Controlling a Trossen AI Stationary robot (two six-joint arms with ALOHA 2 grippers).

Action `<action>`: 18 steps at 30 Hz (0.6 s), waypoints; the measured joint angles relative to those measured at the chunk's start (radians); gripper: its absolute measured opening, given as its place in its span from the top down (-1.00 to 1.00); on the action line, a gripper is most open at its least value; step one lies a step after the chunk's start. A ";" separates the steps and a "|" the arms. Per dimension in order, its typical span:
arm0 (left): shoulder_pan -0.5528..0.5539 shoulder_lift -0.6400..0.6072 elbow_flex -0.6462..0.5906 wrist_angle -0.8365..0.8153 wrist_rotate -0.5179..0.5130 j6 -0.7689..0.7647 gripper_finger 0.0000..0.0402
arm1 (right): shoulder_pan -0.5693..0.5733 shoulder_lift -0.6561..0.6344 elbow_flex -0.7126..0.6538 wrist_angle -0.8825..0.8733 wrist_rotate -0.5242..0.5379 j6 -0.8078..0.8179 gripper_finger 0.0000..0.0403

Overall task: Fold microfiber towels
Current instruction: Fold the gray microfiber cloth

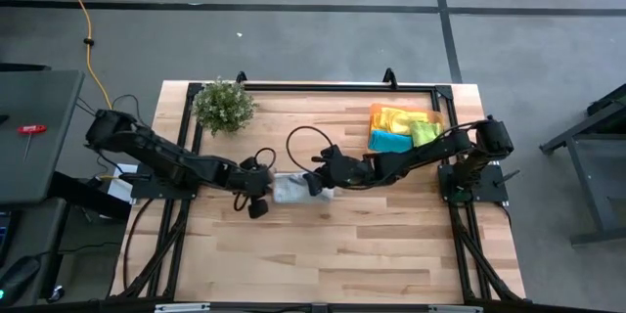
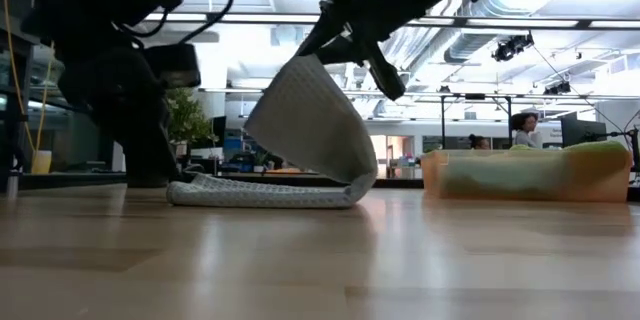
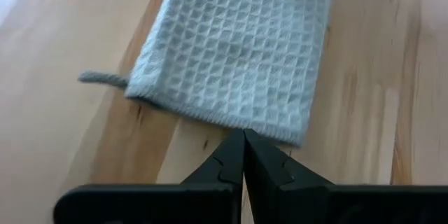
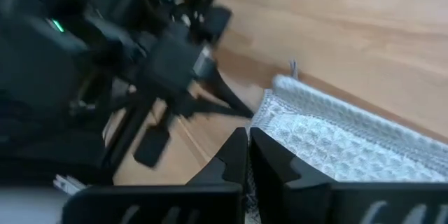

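Across the middle of the high view I see the pale butcher-block table (image 1: 323,245), its planks running lengthwise, framed by dark rails on a grey concrete floor. At its upper left stands a small leafy plant (image 1: 224,105); at its upper right an orange tray (image 1: 376,111) holds yellow, teal and lime towels (image 1: 401,127) in a soft heap. Behind the table, the low view shows an open hall with bright ceiling lights, and a person (image 2: 523,128) at far right.

At frame centre lies the pale grey-blue towel (image 1: 290,190), a waffle-weave cloth with a stitched hem and a small hanging loop. Its lower layer lies flat on the wood while one edge is lifted and curls over in a smooth arc.

My right gripper (image 1: 315,182) is clamped on that raised edge. My left gripper (image 1: 260,184) sits at the towel's left edge, jaws pressed together, tips just short of the hem, holding nothing.
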 joint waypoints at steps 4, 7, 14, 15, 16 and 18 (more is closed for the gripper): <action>0.000 0.081 -0.002 0.064 0.017 -0.010 1.00 | 0.000 0.000 0.000 0.047 0.070 0.003 1.00; -0.001 0.138 0.001 0.115 0.016 -0.040 1.00 | 0.000 0.000 0.000 0.074 0.112 0.016 1.00; -0.001 0.178 0.000 0.221 -0.009 -0.051 1.00 | 0.000 0.044 0.000 0.165 0.130 0.054 1.00; -0.001 0.180 0.000 0.233 -0.012 -0.051 1.00 | 0.002 0.055 0.000 0.181 0.127 0.062 1.00; 0.000 0.180 -0.001 0.245 -0.015 -0.051 1.00 | 0.003 0.065 0.000 0.189 0.126 0.073 1.00; 0.002 0.181 -0.002 0.263 -0.021 -0.051 1.00 | 0.006 0.086 0.000 0.220 0.125 0.080 1.00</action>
